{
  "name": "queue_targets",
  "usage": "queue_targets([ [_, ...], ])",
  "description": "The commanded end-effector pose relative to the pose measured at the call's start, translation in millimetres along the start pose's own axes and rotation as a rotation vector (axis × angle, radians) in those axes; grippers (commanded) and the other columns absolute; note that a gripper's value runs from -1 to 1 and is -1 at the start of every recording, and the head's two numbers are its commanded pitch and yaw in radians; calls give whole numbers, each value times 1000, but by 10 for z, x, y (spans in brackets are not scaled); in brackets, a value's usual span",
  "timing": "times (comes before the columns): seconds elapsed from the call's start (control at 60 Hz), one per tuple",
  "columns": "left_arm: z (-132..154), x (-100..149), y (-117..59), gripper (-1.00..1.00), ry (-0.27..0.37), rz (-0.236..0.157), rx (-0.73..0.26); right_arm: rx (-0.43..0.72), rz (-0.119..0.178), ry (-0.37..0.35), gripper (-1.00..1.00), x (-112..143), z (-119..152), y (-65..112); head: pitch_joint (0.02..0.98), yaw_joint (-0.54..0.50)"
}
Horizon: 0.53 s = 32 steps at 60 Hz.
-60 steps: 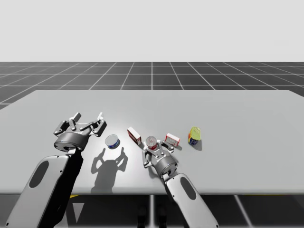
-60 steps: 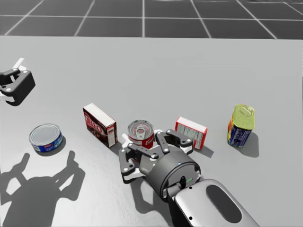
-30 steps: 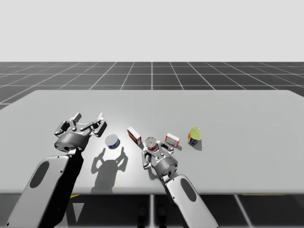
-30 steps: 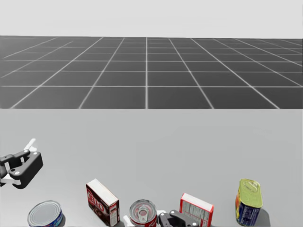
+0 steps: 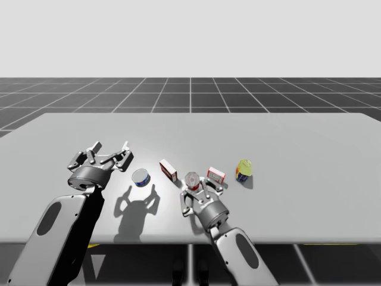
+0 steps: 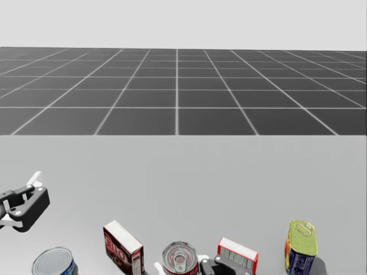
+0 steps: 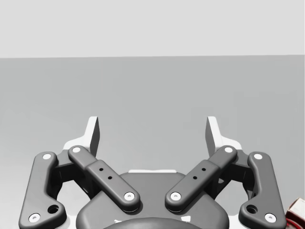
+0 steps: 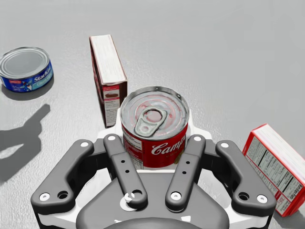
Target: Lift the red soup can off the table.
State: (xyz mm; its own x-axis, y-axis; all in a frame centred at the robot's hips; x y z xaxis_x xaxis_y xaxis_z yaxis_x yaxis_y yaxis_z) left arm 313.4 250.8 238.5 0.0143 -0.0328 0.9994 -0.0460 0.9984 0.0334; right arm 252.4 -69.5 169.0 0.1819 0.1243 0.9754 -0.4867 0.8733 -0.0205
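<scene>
- My right gripper point(image 8: 153, 139) is clamped on the red soup can point(image 8: 153, 112). One finger presses each side of it, so the fingers stand a can's width apart.
- The can is upright between the fingers, pull-tab lid up, label toward my wrist camera.
- The can's base is hidden behind my finger links. I can't tell whether it is clear of the table point(image 5: 286, 137).
- In the high view the items form a row near the table's front edge, and the soup can sits in the middle of that row.
- A dark red box point(image 8: 107, 71) stands on end just beside the can, on its left in the high view, with a small gap between them.
- A flat blue can point(image 8: 26, 69) sits further left, past the dark red box and well apart from the soup can.
- A red-and-white box point(image 8: 275, 167) is near the can on its other side, just beside my gripper's outer link.
- A yellow-topped blue can point(image 5: 243, 170) stands upright at the right end of the row.
- My left gripper point(image 7: 152, 133) has its fingers spread wide with nothing between them.
- In the high view it hovers over the table to the left of the flat blue can and throws a shadow on the surface.
</scene>
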Motion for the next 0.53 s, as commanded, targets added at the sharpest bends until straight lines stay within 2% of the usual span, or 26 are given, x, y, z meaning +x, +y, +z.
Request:
queue_targets([
  [0.017, 0, 1, 6, -1000, 0, 1, 2, -84, 22, -113, 819, 436, 37, -50, 460, -25],
  [0.283, -1, 4, 13, -1000, 0, 3, 3, -96, 55, -237, 827, 943, 236, -55, 457, -27],
  [0.533, -4, 6, 15, -1000, -1, 3, 3, -140, 88, -424, 908, 1492, 528, -104, 457, -26],
])
